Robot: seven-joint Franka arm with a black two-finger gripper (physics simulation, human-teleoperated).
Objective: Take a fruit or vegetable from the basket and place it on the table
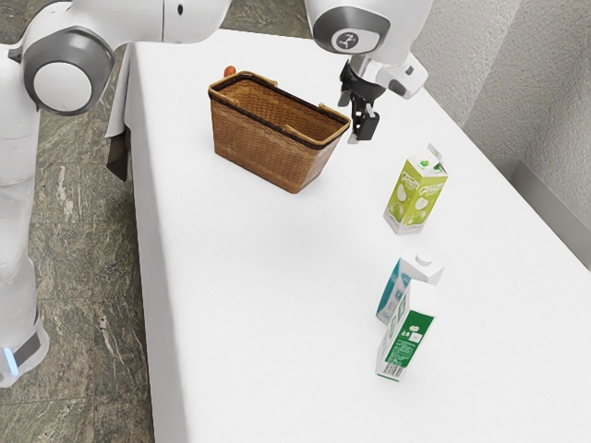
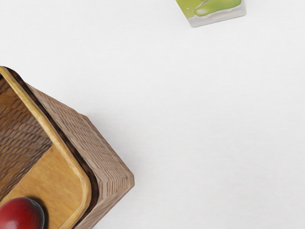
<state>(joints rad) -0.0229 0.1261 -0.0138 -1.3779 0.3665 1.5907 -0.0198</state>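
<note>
One red fruit (image 2: 21, 214) lies inside the basket (image 1: 268, 138), apart from my fingers. I have the gripper (image 1: 355, 120) just beside the basket's end at the exterior view's right, its fingers looking released and spread, as far as I can make out. The lime-green carton (image 1: 416, 194) stands farther right; two other cartons (image 1: 408, 337) stand nearer on the table (image 1: 268, 314).

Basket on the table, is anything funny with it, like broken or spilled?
The basket stands upright and looks unbroken, with a red fruit in it, and I see no spill. One odd thing: a small orange-red thing peeks past its rim. I can't tell if it's inside or behind.
</note>
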